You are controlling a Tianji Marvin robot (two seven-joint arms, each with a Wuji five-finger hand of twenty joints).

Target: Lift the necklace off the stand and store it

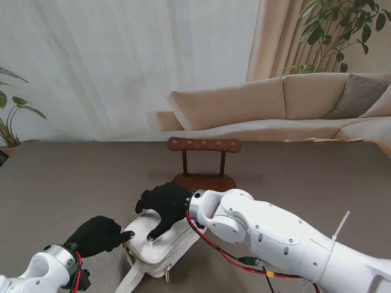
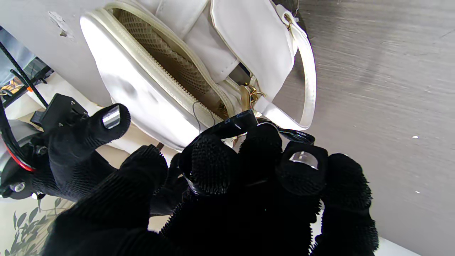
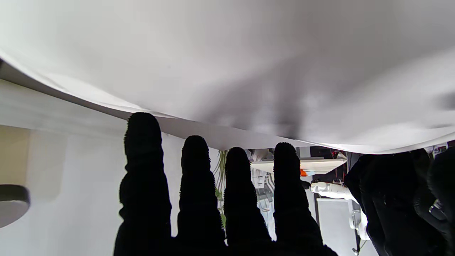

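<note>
Both of our hands are at the white bag (image 1: 160, 244): right hand (image 1: 164, 206) just above it, fingers extended, grasping nothing; left hand (image 1: 96, 235) curled at the zipper end (image 2: 245, 122), grip unclear. Empty wooden stand (image 1: 204, 163) at 12 o'clock from the bag; necklace not discernible.

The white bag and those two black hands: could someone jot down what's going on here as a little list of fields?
bag: white bag on the table, zipper open, mesh lining showing
left hand: left hand at the bag's left end, fingertips bunched by the zipper
right hand: right hand just above the bag, fingers spread
stand: wooden stand farther from me, no necklace seen hanging
necklace: not clearly visible
</note>
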